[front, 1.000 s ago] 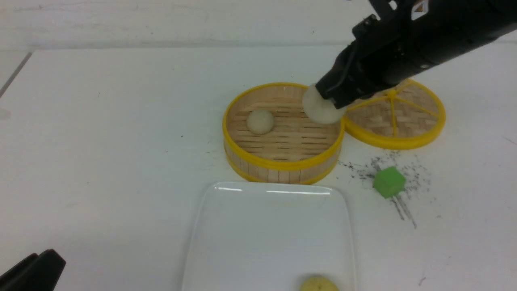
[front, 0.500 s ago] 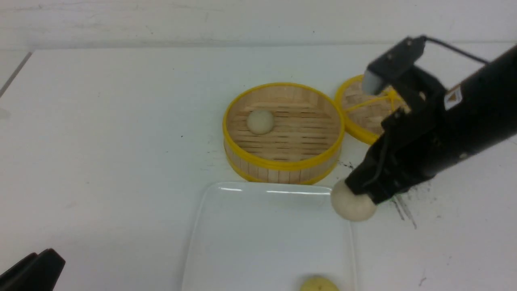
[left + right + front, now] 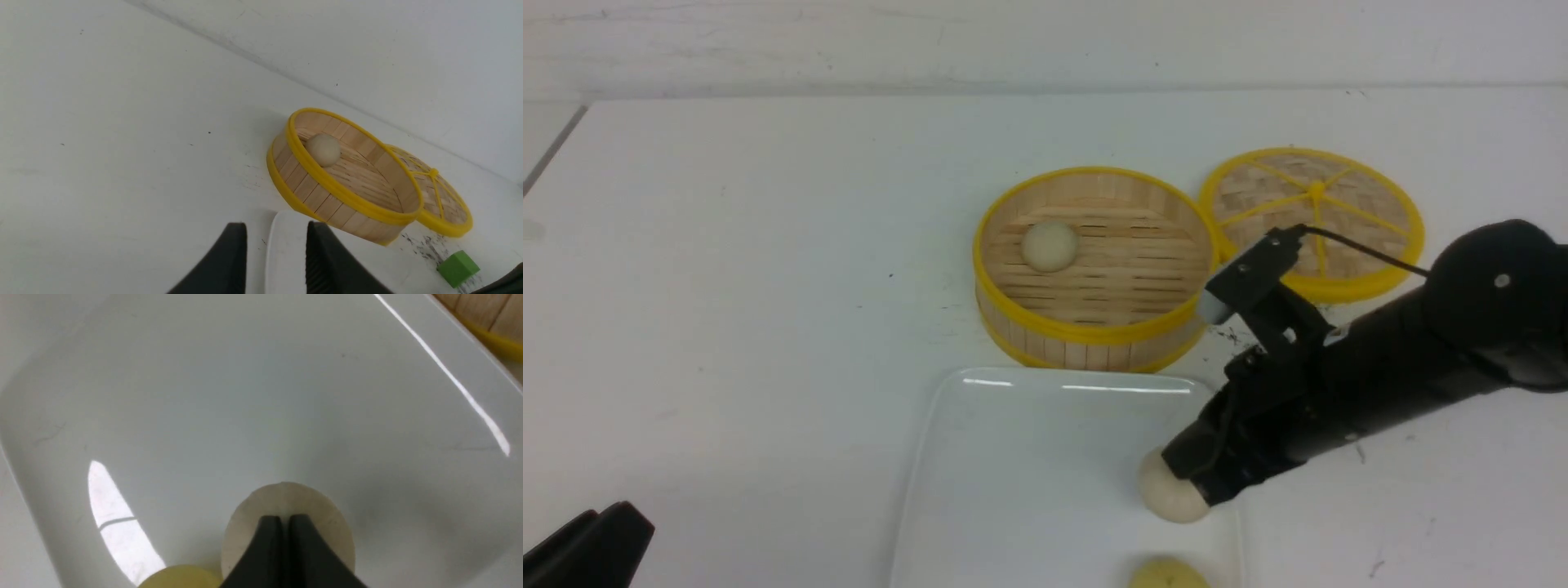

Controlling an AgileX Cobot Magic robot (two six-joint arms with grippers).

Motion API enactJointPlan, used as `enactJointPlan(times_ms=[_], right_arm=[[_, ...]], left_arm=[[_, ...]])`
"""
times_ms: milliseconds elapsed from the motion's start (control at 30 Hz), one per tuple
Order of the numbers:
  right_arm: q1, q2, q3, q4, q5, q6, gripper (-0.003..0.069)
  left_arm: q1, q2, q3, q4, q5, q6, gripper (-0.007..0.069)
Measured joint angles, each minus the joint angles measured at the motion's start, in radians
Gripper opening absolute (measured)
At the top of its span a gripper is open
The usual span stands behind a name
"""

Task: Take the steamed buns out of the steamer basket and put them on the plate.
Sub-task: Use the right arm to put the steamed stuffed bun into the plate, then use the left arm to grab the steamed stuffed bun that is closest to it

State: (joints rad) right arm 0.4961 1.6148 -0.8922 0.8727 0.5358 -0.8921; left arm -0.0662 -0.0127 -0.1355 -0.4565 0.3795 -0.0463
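Note:
My right gripper [image 3: 1176, 472] is shut on an off-white steamed bun [image 3: 1168, 496], holding it low over the right side of the white plate [image 3: 1029, 465]. In the right wrist view its fingertips [image 3: 269, 522] pinch into that bun [image 3: 286, 496] above the plate [image 3: 245, 396]. A pale yellow bun [image 3: 1168, 575] lies on the plate's near edge, just beside the held one [image 3: 179, 578]. One more beige bun [image 3: 1049, 245] sits in the steamer basket [image 3: 1094, 331] behind the plate. My left gripper [image 3: 276, 226] hangs open and empty at the near left, well left of the plate.
The flat woven lid [image 3: 1339, 208] lies right of the basket, with my right arm crossing in front of it. A green cube [image 3: 457, 267] sits on a smudged patch of table near the lid; in the front view the arm hides it.
My right gripper has carried the off-white bun out of the basket, toward me past the plate's far right corner, and down over the plate's right side. The left gripper has stayed still.

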Motion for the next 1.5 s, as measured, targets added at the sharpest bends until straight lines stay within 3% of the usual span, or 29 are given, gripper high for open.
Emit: enactJointPlan(times_ms=[433, 567, 667, 700, 733, 800, 900, 967, 1233, 1433, 1500], right_arm=[[0.000, 0.090, 0.000, 0.081, -0.004, -0.108, 0.0019], [0.000, 0.089, 0.000, 0.095, 0.026, -0.124, 0.0056], [0.000, 0.089, 0.000, 0.102, 0.045, -0.127, 0.0196], [0.000, 0.089, 0.000, 0.102, 0.045, -0.127, 0.0206], [0.001, 0.088, 0.000, 0.106, 0.039, -0.127, 0.0300], [0.001, 0.085, 0.000, 0.112, 0.031, -0.128, 0.0400], [0.001, 0.050, 0.000, 0.141, 0.014, -0.148, 0.0510], [0.001, 0.000, 0.000, 0.167, -0.005, -0.172, 0.0538], [0.001, -0.321, 0.001, 0.230, -0.101, -0.254, 0.0494], [0.001, -0.632, 0.002, 0.147, -0.093, -0.208, 0.0437], [0.001, -0.749, 0.012, 0.028, -0.072, -0.113, 0.0432]], left_arm=[[0.000, 0.000, 0.000, 0.000, 0.000, 0.000, 0.0240], [0.000, 0.000, 0.000, 0.000, 0.000, 0.011, 0.0240], [0.000, 0.000, 0.000, 0.000, 0.000, 0.046, 0.0240], [0.000, 0.000, 0.000, 0.000, 0.000, 0.046, 0.0240], [0.000, 0.000, 0.000, -0.001, -0.001, 0.063, 0.0240], [0.000, 0.000, 0.000, -0.004, -0.003, 0.067, 0.0240], [0.000, 0.000, 0.000, -0.016, -0.018, 0.071, 0.0240], [0.000, 0.000, 0.000, -0.024, -0.031, 0.073, 0.0240], [0.000, 0.000, 0.000, -0.037, -0.037, 0.074, 0.0241], [0.000, 0.006, 0.000, -0.051, -0.055, 0.076, 0.0241], [0.000, 0.055, 0.000, -0.073, -0.083, 0.082, 0.0241]])
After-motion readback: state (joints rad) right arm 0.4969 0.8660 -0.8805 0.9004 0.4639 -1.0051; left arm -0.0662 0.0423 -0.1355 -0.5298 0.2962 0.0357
